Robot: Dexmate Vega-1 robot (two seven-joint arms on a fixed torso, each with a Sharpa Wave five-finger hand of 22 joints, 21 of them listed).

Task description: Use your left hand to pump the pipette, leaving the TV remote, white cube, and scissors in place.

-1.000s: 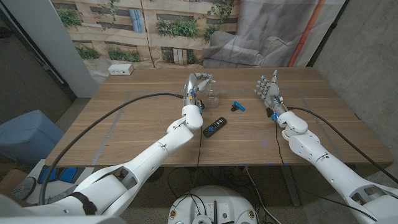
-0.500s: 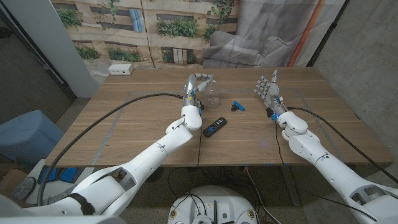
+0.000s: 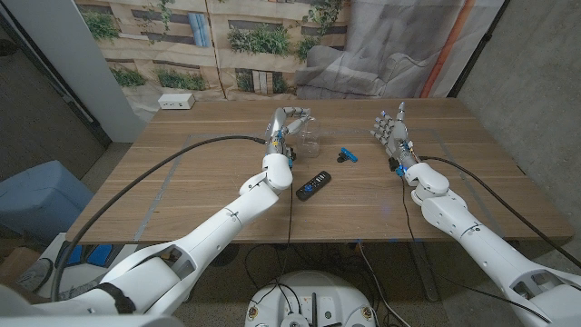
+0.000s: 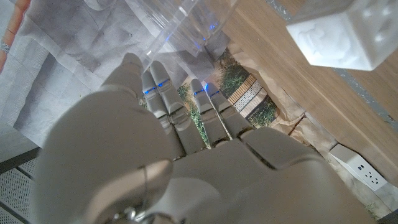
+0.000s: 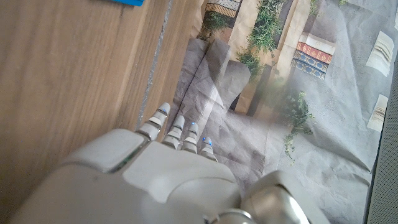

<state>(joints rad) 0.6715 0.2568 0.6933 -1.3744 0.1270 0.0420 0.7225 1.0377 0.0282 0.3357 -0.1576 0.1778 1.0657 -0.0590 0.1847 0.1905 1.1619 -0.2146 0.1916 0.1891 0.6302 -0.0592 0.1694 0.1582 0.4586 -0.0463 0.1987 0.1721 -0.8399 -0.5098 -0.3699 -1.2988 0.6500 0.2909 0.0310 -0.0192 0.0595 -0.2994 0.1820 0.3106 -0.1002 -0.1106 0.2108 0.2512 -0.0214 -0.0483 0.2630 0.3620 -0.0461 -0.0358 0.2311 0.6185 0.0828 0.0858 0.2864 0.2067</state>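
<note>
Head view: left hand [image 3: 286, 124] fingers curl by a clear pipette [image 3: 311, 138]; grip unclear. TV remote [image 3: 313, 184] and blue scissors [image 3: 347, 153] lie nearby; right hand [image 3: 392, 133] waits, fingers apart. Left wrist view: white cube [image 4: 339, 34] beside the clear plastic.

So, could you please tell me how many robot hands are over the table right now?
2: the left hand at the clear pipette, the right hand standing apart near the scissors.
</note>
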